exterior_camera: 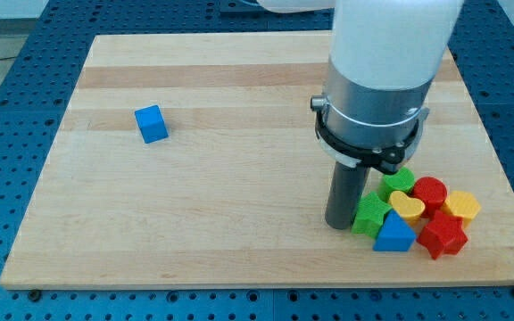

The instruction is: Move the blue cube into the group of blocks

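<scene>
The blue cube (151,124) is found alone at the view's upper left, well apart from the group of blocks (416,214) at the lower right. The tip (341,225) is seen just beside the green block (370,216), touching nothing visibly; no gripper is fitted. Risk noted: the group may be scattered if swept on departure, and an off-centre push may spin the cube aside.

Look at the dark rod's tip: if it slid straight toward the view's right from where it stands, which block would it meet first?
Most likely the green star-shaped block, which sits immediately to the view's right of my tip, at the near edge of the group. Whether they already touch is unclear. The blue cube lies far off at the view's left.
</scene>
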`<state>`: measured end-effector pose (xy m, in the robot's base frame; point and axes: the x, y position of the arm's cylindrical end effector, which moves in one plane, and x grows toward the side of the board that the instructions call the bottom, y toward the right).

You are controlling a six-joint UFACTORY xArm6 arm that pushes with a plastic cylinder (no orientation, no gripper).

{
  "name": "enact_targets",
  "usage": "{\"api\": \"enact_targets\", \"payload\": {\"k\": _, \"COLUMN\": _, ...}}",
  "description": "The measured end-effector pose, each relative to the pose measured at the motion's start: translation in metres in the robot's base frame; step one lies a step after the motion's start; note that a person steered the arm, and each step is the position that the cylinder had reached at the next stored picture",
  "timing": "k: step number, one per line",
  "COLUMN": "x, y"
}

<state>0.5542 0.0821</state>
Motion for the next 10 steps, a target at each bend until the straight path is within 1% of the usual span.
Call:
{"api": "enact_targets", "payload": {"k": 1, "x": 0.0, "y": 0.005}}
{"api": "enact_targets", "payload": {"k": 2, "x": -0.013, "y": -0.021}}
{"api": "enact_targets", "payload": {"k": 3, "x": -0.055, "y": -0.051}}
{"api": "enact_targets", "payload": {"k": 4, "x": -0.122, "y": -0.1}}
{"api": "enact_targets", "payload": {"k": 5, "x": -0.193, "y": -0.169}}
{"api": "enact_targets", "payload": {"k": 6, "x": -0.225, "y": -0.256}}
{"api": "enact_targets", "payload": {"k": 7, "x": -0.201, "y": -0.29}}
{"api": "enact_targets", "payload": {"k": 8, "x": -0.166, "y": -0.282}}
{"api": "enact_targets", "payload": {"k": 9, "x": -0.152, "y": -0.249}}
{"api": "enact_targets", "payload": {"k": 10, "x": -0.127, "y": -0.217}}
